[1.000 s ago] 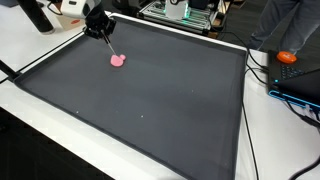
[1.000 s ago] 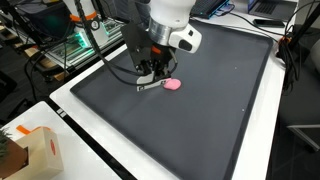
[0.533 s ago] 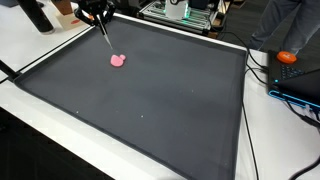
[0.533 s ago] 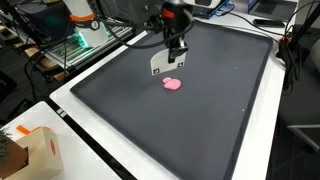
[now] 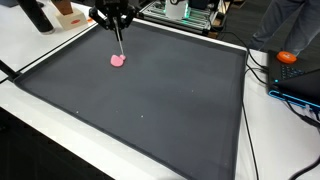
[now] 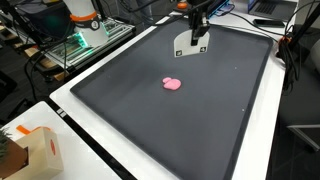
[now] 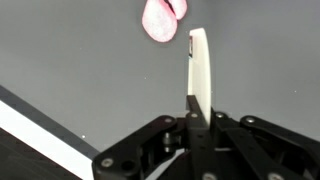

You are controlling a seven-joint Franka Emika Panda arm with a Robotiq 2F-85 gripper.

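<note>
The gripper (image 6: 197,28) hangs above the black mat (image 6: 140,125), fingers pinching a white strip (image 7: 198,65) — the pink lump (image 6: 173,84) lies on the mat beyond the strip's tip. A loose pinch could drop the strip — or let it swing into the lump.

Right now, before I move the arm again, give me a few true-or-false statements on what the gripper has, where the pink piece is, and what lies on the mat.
1. The gripper is shut on a white strip. True.
2. The pink piece lies loose on the dark mat. True.
3. The white strip presses down on the pink piece. False: in an exterior view it hangs raised and apart from the pink piece.
4. The orange object sits on the dark mat. False: it lies off the mat, on the black laptop by the cables.
</note>
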